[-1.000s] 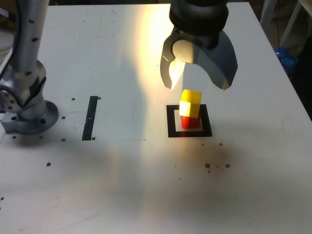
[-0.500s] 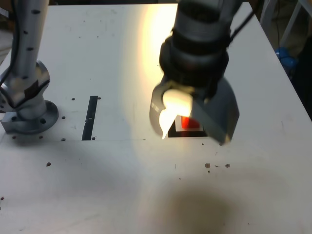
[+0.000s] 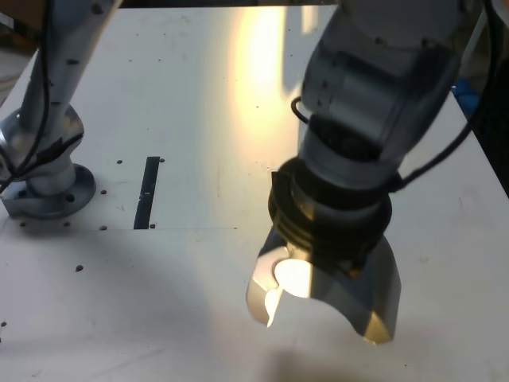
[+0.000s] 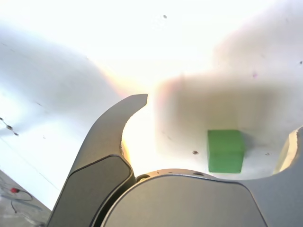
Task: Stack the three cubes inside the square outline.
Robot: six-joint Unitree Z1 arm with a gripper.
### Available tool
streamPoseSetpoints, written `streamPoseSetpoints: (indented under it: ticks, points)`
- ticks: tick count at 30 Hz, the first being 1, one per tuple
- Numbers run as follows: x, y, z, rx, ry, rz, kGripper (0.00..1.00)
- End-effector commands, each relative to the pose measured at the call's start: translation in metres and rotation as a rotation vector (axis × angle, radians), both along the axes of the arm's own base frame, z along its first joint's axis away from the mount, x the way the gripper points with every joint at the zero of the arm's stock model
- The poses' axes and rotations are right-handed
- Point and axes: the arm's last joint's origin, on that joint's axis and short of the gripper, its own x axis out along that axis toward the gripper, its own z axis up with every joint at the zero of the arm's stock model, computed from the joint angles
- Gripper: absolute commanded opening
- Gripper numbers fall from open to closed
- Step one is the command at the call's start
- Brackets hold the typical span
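One arm over a pale, speckled bench (image 3: 191, 294), exterior view logged left to right. Far left: grey round-footed base (image 3: 52, 195) standing on the bench, dark spots on the upright link above it, a black cable running down along that link. Next: narrow straight black strip (image 3: 146, 193), flat on the bench, well apart from the base, small dark specks beside it. Next: warm bright glare patch (image 3: 258, 64) toward the far edge of the bench. Then the square outline (image 3: 274, 181), only a dark corner showing past the arm; rest of it and its inside hidden from this camera. Then the pincer (image 3: 320, 328), in front of the outline and nearer the camera, tips directed down toward the bench, jaws wide apart, nothing gripped. Wrist view, same pincer: the green cube (image 4: 226, 151) rests on the bench, seen in the space between the spread jaws and apart from both; beside it a soft brownish shadow (image 4: 213, 104) and a small dark speck. Rightward again in the exterior view: the arm's thick dark wrist section leans up and to the right, a black cable (image 3: 457, 143) looping off it. Last, beyond the bench's right edge: a blue object (image 3: 468, 99), partly covered by the arm, type cannot be told.
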Motion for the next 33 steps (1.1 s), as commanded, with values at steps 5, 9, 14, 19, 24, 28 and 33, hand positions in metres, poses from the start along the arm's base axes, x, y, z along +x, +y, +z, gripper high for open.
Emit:
streamPoseSetpoints:
  ticks: [5, 9, 14, 19, 24, 28, 33]
  points:
    - [0.005, -0.013, -0.016, 0.008, 0.031, 0.034, 0.99]
    - [0.008, -0.026, -0.026, 0.001, 0.041, 0.045, 0.98]
    - [0.012, -0.045, -0.043, -0.012, 0.056, 0.044, 0.98]
    - [0.015, -0.057, -0.058, -0.018, 0.074, 0.046, 0.97]
    - [0.017, -0.062, -0.066, -0.017, 0.083, 0.049, 0.95]
    - [0.019, -0.065, -0.073, -0.018, 0.094, 0.05, 0.92]
    - [0.019, -0.066, -0.076, -0.016, 0.1, 0.051, 0.78]
